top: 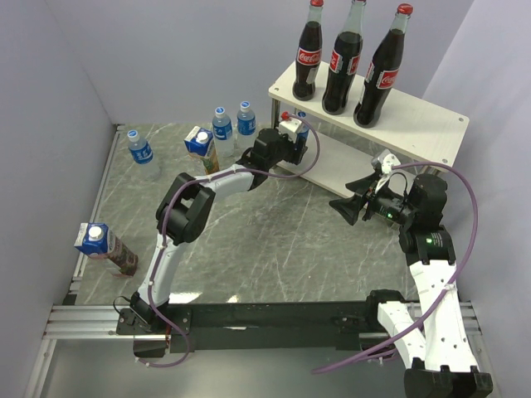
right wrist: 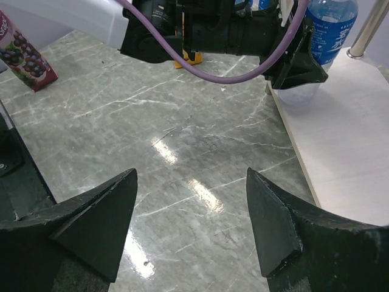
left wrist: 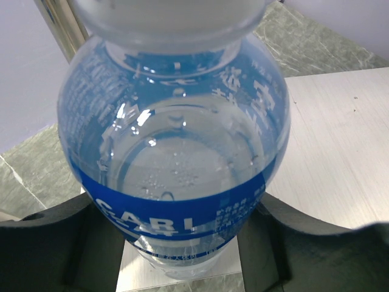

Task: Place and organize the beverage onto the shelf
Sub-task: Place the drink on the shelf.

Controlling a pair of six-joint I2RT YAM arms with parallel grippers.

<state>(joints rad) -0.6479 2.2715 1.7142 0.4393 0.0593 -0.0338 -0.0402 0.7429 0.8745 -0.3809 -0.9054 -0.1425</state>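
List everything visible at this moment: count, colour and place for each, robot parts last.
table: one, grey marbled, under everything
shelf: one, pale wood boards on silver legs, far right
cola bottles: three, dark with red caps, upright on the shelf's top board
water bottles: four, clear with blue labels; three standing far left on the table, one gripped at the lower board's corner
juice cartons: two, blue-topped; one beside the water bottles, one alone near the left edge
left fingers: black, shut on a water bottle
right fingers: black, open, above the table before the shelf
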